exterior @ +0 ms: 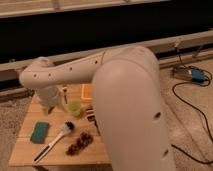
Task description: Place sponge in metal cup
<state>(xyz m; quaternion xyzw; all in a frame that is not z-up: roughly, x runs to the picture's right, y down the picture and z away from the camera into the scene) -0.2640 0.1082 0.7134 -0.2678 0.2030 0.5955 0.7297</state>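
The teal-green sponge (pixel 39 131) lies flat on the front left of the wooden table (pixel 25 152). The metal cup (pixel 91 115) shows only as a dark sliver at the edge of my big white arm, right of the pale green cup (pixel 75 107). My gripper (pixel 55 101) hangs at the end of the arm over the back left of the table. It is above and behind the sponge and holds nothing that I can see.
A black-and-white dish brush (pixel 54 141) lies diagonally right of the sponge. A dark cluster (pixel 80 144) sits at the front. An orange box (pixel 86 91) stands at the back. My arm (pixel 130 110) hides the table's right side. Cables and a blue box (pixel 197 75) lie on the floor at right.
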